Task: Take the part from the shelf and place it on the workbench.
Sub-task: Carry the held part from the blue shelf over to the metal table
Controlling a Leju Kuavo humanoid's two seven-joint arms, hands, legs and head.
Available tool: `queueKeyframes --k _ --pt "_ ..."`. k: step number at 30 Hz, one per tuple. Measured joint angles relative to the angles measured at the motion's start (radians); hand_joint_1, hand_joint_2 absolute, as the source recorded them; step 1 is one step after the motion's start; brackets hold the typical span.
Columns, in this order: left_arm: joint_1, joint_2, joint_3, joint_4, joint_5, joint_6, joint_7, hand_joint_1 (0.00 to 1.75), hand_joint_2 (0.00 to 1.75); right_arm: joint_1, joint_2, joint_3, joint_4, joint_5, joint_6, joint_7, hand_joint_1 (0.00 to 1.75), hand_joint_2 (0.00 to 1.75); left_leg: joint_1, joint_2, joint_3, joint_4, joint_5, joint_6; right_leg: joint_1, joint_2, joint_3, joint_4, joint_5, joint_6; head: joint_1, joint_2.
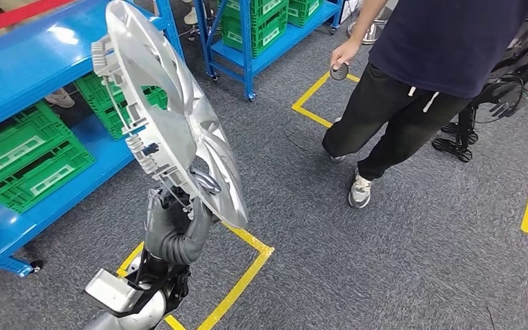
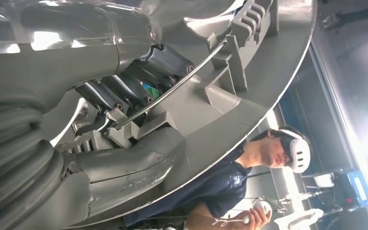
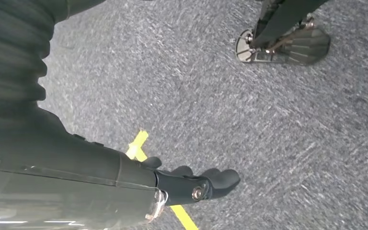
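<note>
The part is a large silver wheel cover (image 1: pixel 172 117), round, with clips and a wire ring on its back. My left hand (image 1: pixel 179 210) grips it by the lower rim and holds it up on edge above the grey carpet, to the right of the blue shelf (image 1: pixel 34 62). Up close, the left hand (image 2: pixel 124 96) has its dark fingers over the wire ring and clips of the wheel cover (image 2: pixel 249 91), thumb beneath. My right hand (image 3: pixel 191 184) hangs over the carpet with its fingers stretched out and nothing in them.
Green crates (image 1: pixel 24 155) sit on the shelf's lower level. A second blue rack (image 1: pixel 261 34) with green crates stands behind. A person (image 1: pixel 419 75) in dark clothes stands close ahead on the right, holding a controller. Yellow tape (image 1: pixel 240 278) marks the floor.
</note>
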Motion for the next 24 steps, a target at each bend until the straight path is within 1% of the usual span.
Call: queueKeyframes --k 1,2,3,4,5,6,7,8,9,10,11,12,13,14,15,16,17,18,19,20,21,22,23,24 --pt "0.001 -0.003 -0.001 0.002 -0.001 0.002 -0.002 1.75 1.75 0.001 -0.001 0.0 0.0 0.0 0.0 -0.001 0.0 1.75 0.0 0.007 0.002 -0.002 0.001 0.005 -0.002 0.003 -0.001 0.0 -0.001 0.005 0.0 0.0" --pt "0.002 -0.006 -0.002 0.004 -0.001 0.003 -0.002 1.75 1.75 0.003 -0.001 0.0 0.0 0.002 0.0 -0.003 0.0 1.75 0.001 0.016 0.006 -0.005 0.001 0.01 -0.002 -0.004 -0.004 0.008 -0.008 0.011 0.001 0.0" --pt "0.002 -0.008 -0.002 0.005 -0.002 0.004 0.0 1.75 1.75 0.002 0.0 0.0 0.0 0.005 0.001 -0.006 0.0 1.75 0.002 0.026 0.011 -0.008 0.0 0.016 -0.002 -0.019 -0.017 0.035 -0.025 0.016 0.004 0.0" --pt "0.002 -0.008 -0.002 0.005 -0.001 0.004 0.004 1.75 1.75 0.001 0.001 0.0 -0.001 0.009 0.001 -0.01 0.0 1.75 0.003 0.038 0.015 -0.01 -0.001 0.02 -0.002 -0.04 -0.039 0.082 -0.049 0.022 0.006 0.0" --pt "0.002 -0.007 -0.002 0.004 0.001 0.004 0.01 1.75 1.75 0.0 0.002 0.0 -0.001 0.013 0.001 -0.013 0.0 1.75 0.001 0.048 0.018 -0.011 -0.003 0.024 -0.003 -0.06 -0.071 0.147 -0.079 0.027 0.009 0.0" --pt "0.001 -0.006 -0.001 0.004 0.005 0.003 0.016 1.75 1.75 -0.002 0.003 0.0 -0.001 0.016 0.001 -0.015 0.0 1.75 0.0 0.06 0.02 -0.011 -0.005 0.026 -0.005 -0.071 -0.107 0.213 -0.105 0.031 0.01 0.0" --pt "0.001 -0.005 0.0 0.004 0.009 0.003 0.022 1.75 1.75 -0.002 0.004 0.0 -0.001 0.018 0.001 -0.016 0.0 1.75 -0.001 0.069 0.021 -0.011 -0.007 0.026 -0.008 -0.076 -0.134 0.261 -0.117 0.033 0.01 0.0" --pt "0.001 -0.004 0.0 0.004 0.013 0.002 0.027 1.75 1.75 -0.002 0.006 0.0 -0.001 0.02 0.001 -0.017 0.0 1.75 -0.002 0.078 0.023 -0.011 -0.009 0.026 -0.009 -0.079 -0.145 0.278 -0.112 0.034 0.01 0.0" --pt "0.001 -0.003 0.001 0.004 0.016 0.002 0.031 1.75 1.75 -0.001 0.007 0.0 -0.002 0.021 0.002 -0.017 0.0 1.75 -0.002 0.086 0.026 -0.011 -0.012 0.024 -0.01 -0.081 -0.136 0.254 -0.087 0.033 0.01 0.0" --pt "0.0 -0.003 0.001 0.004 0.017 0.001 0.033 1.75 1.75 -0.001 0.008 0.0 -0.002 0.021 0.002 -0.017 0.0 1.75 -0.002 0.093 0.03 -0.011 -0.015 0.021 -0.01 -0.085 -0.107 0.195 -0.05 0.03 0.01 0.0" --pt "-0.002 -0.002 0.001 0.004 0.017 0.001 0.034 1.75 1.75 -0.002 0.009 0.0 -0.002 0.022 0.003 -0.016 0.0 1.75 -0.003 0.101 0.034 -0.011 -0.018 0.018 -0.009 -0.095 -0.071 0.123 -0.018 0.027 0.01 0.0" --pt "-0.005 -0.002 0.002 0.003 0.017 0.001 0.036 1.75 1.75 -0.005 0.01 0.0 -0.002 0.025 0.003 -0.015 0.0 1.75 -0.004 0.108 0.036 -0.011 -0.021 0.014 -0.005 -0.104 -0.039 0.061 0.004 0.022 0.01 0.0" --pt "-0.008 -0.002 0.002 0.002 0.017 0.0 0.039 1.75 1.75 -0.009 0.01 0.0 -0.002 0.027 0.003 -0.013 0.0 1.75 -0.005 0.114 0.038 -0.012 -0.023 0.01 -0.001 -0.112 -0.018 0.019 0.015 0.017 0.01 0.0" --pt "-0.01 -0.001 0.003 0.002 0.017 0.001 0.043 1.75 1.75 -0.013 0.01 0.0 -0.002 0.029 0.003 -0.01 0.0 1.75 -0.005 0.12 0.04 -0.014 -0.025 0.005 0.003 -0.114 -0.01 0.003 0.013 0.013 0.01 0.0" --pt "-0.012 -0.001 0.003 0.001 0.017 0.001 0.048 1.75 1.75 -0.017 0.011 0.0 -0.002 0.031 0.003 -0.007 0.0 1.75 -0.005 0.126 0.043 -0.016 -0.025 -0.001 0.007 -0.109 -0.01 -0.001 0.012 0.007 0.01 0.0" --pt "-0.014 0.0 0.004 0.001 0.017 0.001 0.054 1.75 1.75 -0.019 0.011 0.0 -0.002 0.032 0.003 -0.004 0.0 1.75 -0.003 0.128 0.046 -0.018 -0.028 -0.007 0.007 -0.103 -0.007 -0.005 0.013 0.001 0.01 0.0" --pt "-0.016 0.001 0.005 -0.001 0.016 0.001 0.059 1.75 1.75 -0.022 0.011 0.0 -0.002 0.032 0.003 -0.001 0.0 1.75 -0.001 0.117 0.047 -0.015 -0.034 -0.012 0.007 -0.098 -0.003 -0.011 0.016 -0.006 0.009 0.0" --pt "-0.017 0.003 0.007 -0.003 0.016 0.001 0.064 1.75 1.75 -0.026 0.012 0.0 -0.002 0.032 0.003 0.001 0.0 1.75 0.0 0.098 0.041 0.002 -0.047 -0.016 0.005 -0.093 0.001 -0.018 0.018 -0.013 0.009 0.0" --pt "-0.019 0.004 0.009 -0.006 0.015 0.001 0.068 1.75 1.75 -0.031 0.012 0.0 -0.002 0.032 0.003 0.004 0.0 1.75 0.001 0.078 0.023 0.041 -0.07 -0.018 0.003 -0.088 0.005 -0.023 0.02 -0.019 0.007 0.0" --pt "-0.021 0.007 0.011 -0.01 0.013 0.002 0.072 1.75 1.75 -0.036 0.012 0.0 -0.002 0.032 0.003 0.006 0.0 1.75 0.0 0.059 -0.007 0.1 -0.099 -0.018 0.004 -0.083 0.007 -0.024 0.02 -0.023 0.005 0.0" --pt "-0.023 0.009 0.013 -0.013 0.011 0.005 0.077 1.75 1.75 -0.042 0.012 0.0 -0.002 0.033 0.003 0.01 0.0 1.75 -0.002 0.052 -0.045 0.167 -0.126 -0.018 0.004 -0.077 0.008 -0.024 0.019 -0.026 0.004 0.0" --pt "-0.023 0.012 0.014 -0.016 0.01 0.008 0.084 1.75 1.75 -0.047 0.012 0.0 -0.002 0.033 0.003 0.014 0.0 1.75 -0.003 0.051 -0.079 0.223 -0.142 -0.019 0.006 -0.069 0.009 -0.024 0.018 -0.029 0.003 0.0" --pt "-0.023 0.015 0.016 -0.018 0.01 0.012 0.091 1.75 1.75 -0.049 0.012 0.0 -0.002 0.034 0.003 0.017 0.0 1.75 -0.003 0.052 -0.1 0.251 -0.14 -0.018 0.007 -0.061 0.01 -0.023 0.017 -0.03 0.003 0.0" --pt "-0.023 0.018 0.017 -0.021 0.009 0.017 0.096 1.75 1.75 -0.05 0.013 0.0 -0.002 0.034 0.003 0.019 0.0 1.75 -0.004 0.051 -0.102 0.24 -0.116 -0.017 0.008 -0.053 0.013 -0.022 0.015 -0.03 0.003 0.0"
